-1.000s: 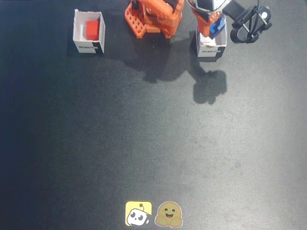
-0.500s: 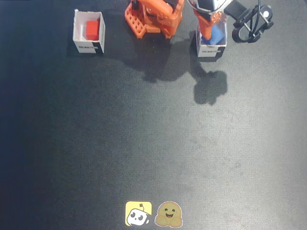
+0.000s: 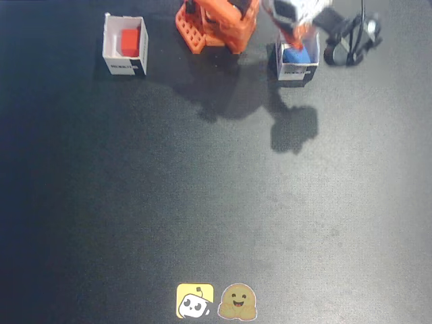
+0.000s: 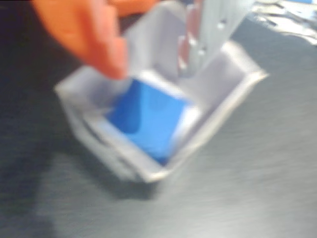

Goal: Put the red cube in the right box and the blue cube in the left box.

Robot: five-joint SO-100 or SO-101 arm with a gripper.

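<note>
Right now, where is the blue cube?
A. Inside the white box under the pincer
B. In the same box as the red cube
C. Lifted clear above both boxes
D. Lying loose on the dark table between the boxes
A: the blue cube sits inside the white box under the pincer, while the red cube lies in the other box.

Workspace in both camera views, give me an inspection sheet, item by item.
Surface: dark matte table, bare in the middle.
Job's things: small red cube inside white paper box at left of the fixed view; small blue cube inside second white paper box at right.
Clutter: two cartoon stickers at near edge.
End effector: over the blue cube's box, blurred, state unclear.
Cables: nothing seen.
Surroundings: black device beside that box.
</note>
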